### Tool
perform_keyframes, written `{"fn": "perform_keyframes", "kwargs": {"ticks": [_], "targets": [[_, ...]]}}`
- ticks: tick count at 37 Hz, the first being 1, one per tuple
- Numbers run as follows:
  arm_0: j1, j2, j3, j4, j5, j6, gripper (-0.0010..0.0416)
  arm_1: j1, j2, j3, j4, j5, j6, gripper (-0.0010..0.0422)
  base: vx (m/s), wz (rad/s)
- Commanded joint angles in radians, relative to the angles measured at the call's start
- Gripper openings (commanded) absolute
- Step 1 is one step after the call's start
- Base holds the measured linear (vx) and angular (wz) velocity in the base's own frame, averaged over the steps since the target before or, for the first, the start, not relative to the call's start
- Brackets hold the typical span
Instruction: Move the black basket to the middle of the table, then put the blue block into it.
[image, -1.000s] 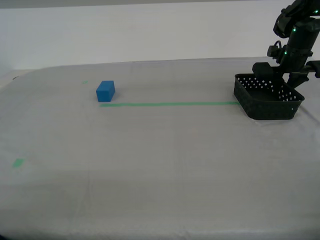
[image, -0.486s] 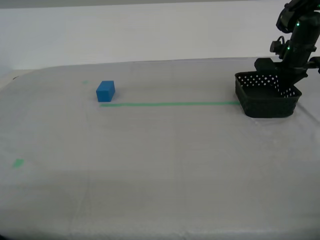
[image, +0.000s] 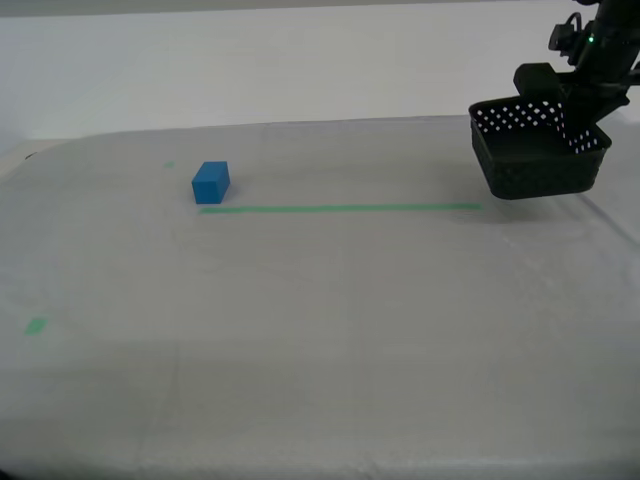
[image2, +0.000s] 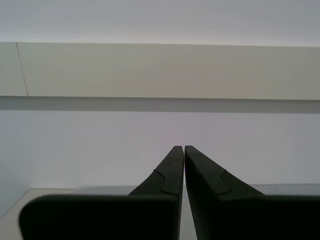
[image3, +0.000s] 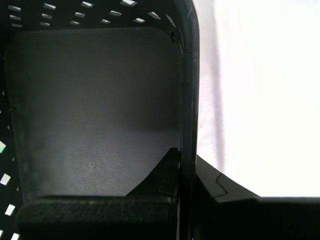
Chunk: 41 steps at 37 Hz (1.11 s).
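The black basket (image: 535, 150) hangs in the air above the table's (image: 320, 330) far end at the exterior view's right. My first gripper (image: 583, 98) is shut on the basket's wall; the first wrist view shows the wall (image3: 188, 100) pinched between the fingers, with the basket floor (image3: 95, 110) beside it. The blue block (image: 211, 182) sits on the cloth at the exterior view's left, at the end of the green tape line (image: 340, 208). My second gripper (image2: 183, 150) is shut and empty, facing a pale wall; it does not show in the exterior view.
A small green mark (image: 36, 325) lies near the table's edge at the exterior view's left, and another faint one (image: 170, 164) behind the block. A white wall (image: 260, 70) runs behind the table.
My first gripper has lifted the basket off the table; it now hangs above where it stood. The blue block has not moved.
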Motion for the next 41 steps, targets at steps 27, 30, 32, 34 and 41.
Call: {"fn": "perform_keyframes", "kwargs": {"ticks": [27,30,32,34,41], "targets": [[0.421,-0.024,-0.019,0.091,-0.006,0.326,-0.0001,0.0,0.0,0.0,0.005,-0.001,0.002,0.0,0.0,0.0],[0.449,-0.024,-0.019,0.107,-0.006,0.349,-0.0001,0.0,0.0,0.001,0.005,-0.001,0.002,0.0,0.0,0.0],[0.467,-0.024,-0.019,0.116,-0.006,0.36,-0.0001,0.0,0.0,0.0,0.005,-0.001,0.002,0.0,0.0,0.0],[0.483,-0.024,-0.019,0.125,-0.006,0.37,-0.0001,0.0,0.0,0.0,0.005,-0.001,0.002,0.0,0.0,0.0],[0.524,-0.024,-0.025,0.147,-0.003,0.422,-0.0001,0.0,0.0,0.0,0.005,-0.001,0.002,0.0,0.0,0.0]]}}
